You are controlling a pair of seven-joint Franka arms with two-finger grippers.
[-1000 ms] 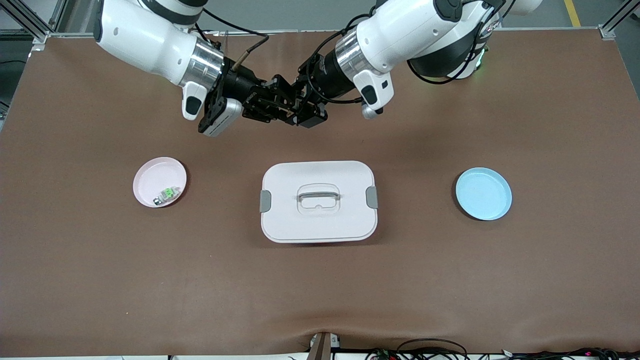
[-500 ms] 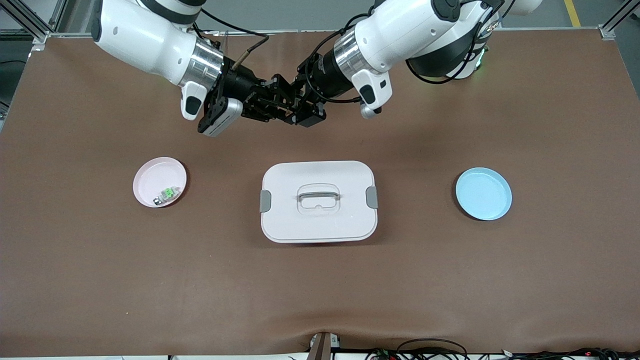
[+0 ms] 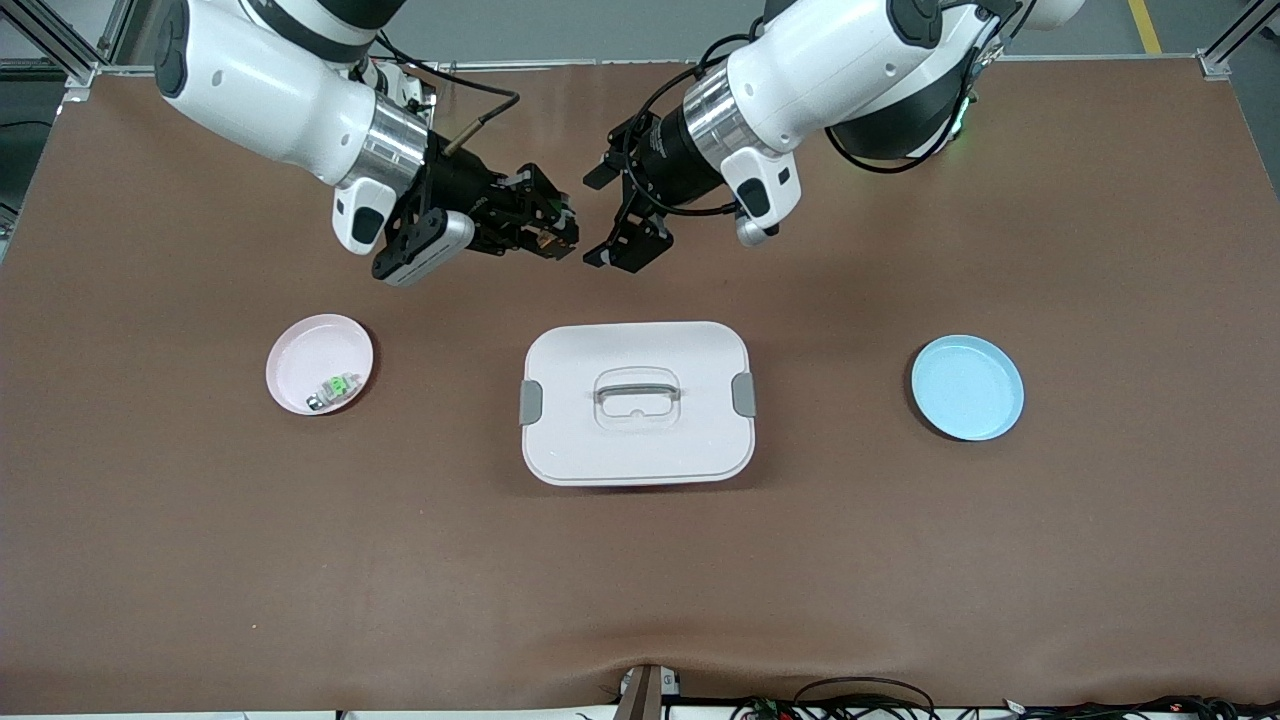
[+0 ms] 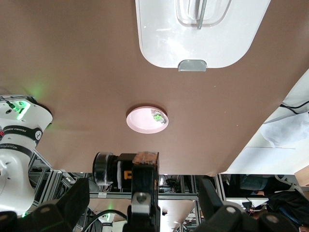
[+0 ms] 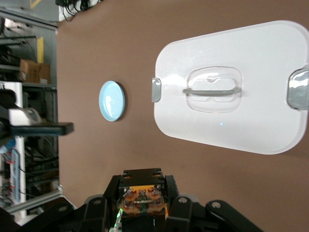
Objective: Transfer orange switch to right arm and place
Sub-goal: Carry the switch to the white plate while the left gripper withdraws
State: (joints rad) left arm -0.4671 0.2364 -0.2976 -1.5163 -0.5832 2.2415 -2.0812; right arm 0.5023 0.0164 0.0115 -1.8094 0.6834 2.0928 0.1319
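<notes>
Up near the top middle of the front view, our right gripper (image 3: pixel 560 222) is clamped on the orange switch (image 5: pixel 144 199), so it carries the part alone. Our left gripper (image 3: pixel 612 218) hangs just beside it, jaws spread wide and empty. We'd guess the pink dish (image 3: pixel 305 352) with the clear green-marked piece (image 3: pixel 335 388), at middle left, is the drop spot.

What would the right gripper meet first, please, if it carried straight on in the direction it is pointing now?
Most likely the left gripper, which stands open, facing it over the table. The right gripper, shut on the orange switch, points toward those fingers with only a small gap between; depth is hard to judge.
</notes>
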